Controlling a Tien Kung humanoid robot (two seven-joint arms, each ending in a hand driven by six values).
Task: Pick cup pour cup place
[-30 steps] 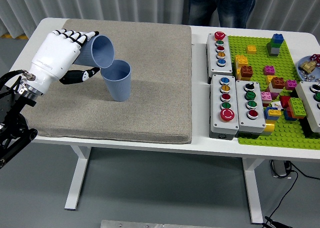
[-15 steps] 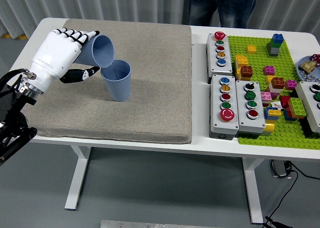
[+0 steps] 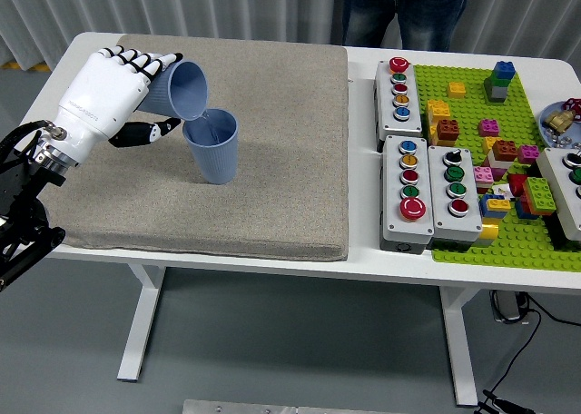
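Since the earlier frame, the left robot hand [image 3: 113, 92] has tipped its cup a little further; nothing else has moved. The fingers are clamped around the tilted cup [image 3: 182, 90], which lies almost on its side with its mouth facing right and its lower lip just above the rim of the standing cup [image 3: 212, 146]. The standing cup sits upright on the grey mat [image 3: 272, 160], which covers the left part of the white surface [image 3: 363, 251]. The pour step appears to be in progress; a thin clear stream can be seen.

Both cups look like thin plastic: light, smooth and likely to flex if squeezed hard. The best hold is probably around the mid-wall, with moderate force. The standing cup would tip easily if nudged at the rim. The right hand is out of view.
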